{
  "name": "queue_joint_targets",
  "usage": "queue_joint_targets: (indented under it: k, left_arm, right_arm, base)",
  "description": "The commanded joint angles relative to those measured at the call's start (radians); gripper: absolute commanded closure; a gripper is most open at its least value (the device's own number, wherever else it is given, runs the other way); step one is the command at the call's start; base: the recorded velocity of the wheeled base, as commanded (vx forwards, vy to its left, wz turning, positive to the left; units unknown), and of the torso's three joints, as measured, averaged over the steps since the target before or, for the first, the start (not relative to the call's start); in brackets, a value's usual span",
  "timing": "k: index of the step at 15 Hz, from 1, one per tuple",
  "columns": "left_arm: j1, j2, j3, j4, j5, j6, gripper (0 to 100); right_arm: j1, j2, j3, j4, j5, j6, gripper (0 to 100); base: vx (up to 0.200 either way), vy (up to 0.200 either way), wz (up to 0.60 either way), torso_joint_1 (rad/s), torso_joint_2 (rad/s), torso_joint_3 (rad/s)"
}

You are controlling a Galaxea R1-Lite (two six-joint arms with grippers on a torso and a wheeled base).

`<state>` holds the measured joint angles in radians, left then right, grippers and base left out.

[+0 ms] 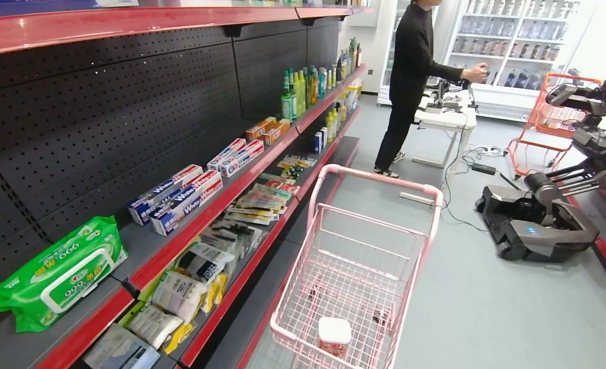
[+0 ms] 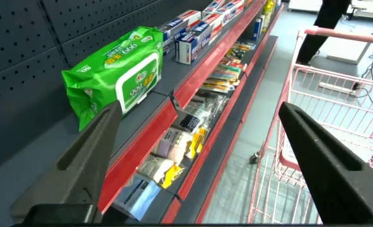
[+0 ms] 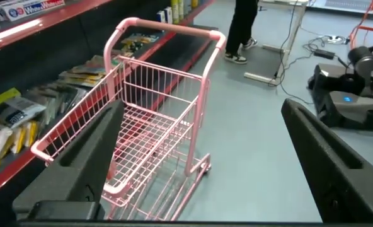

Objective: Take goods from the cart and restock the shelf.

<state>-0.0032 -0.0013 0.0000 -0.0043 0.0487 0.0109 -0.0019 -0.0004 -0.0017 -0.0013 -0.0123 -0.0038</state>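
A small tub (image 1: 334, 335) with a white lid and a red label stands on the basket floor of the pink cart (image 1: 432, 215), at the end opposite the handle and about midway between the side walls. It is upright with its lid up, so its short axis runs vertically. It looks light and rigid with smooth, possibly slippery sides, so a pinch across the body just under the lid seems safest. The left gripper (image 2: 199, 110) hangs spread wide by the front edge of the shelf (image 1: 190, 230), near the green wipes pack (image 1: 59, 271). The right gripper (image 3: 200, 107) is likewise spread and empty short of the cart, off to its right.
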Motion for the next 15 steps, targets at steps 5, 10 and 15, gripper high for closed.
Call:
queue_joint_targets:
  k: [5, 10, 15]
  left_arm:
    - [0.000, 0.001, 0.000, 0.000, 0.000, -0.002, 0]
    - [0.000, 0.001, 0.000, 0.000, 0.000, 0.000, 0]
    - [0.000, 0.001, 0.000, 0.000, 0.002, -0.002, 0]
  right_arm:
    - [-0.004, 0.019, -0.009, 0.000, 0.000, 0.002, 0]
    - [-0.003, 0.841, -0.727, 0.030, -0.028, 0.225, 0]
    - [0.123, 1.401, -0.741, -0.091, 0.074, -0.019, 0]
  base:
    - [0.000, 0.000, 0.00, 0.000, 0.00, 0.000]
    - [0.000, 0.000, 0.00, 0.000, 0.00, 0.000]
    - [0.000, 0.000, 0.00, 0.000, 0.00, 0.000]
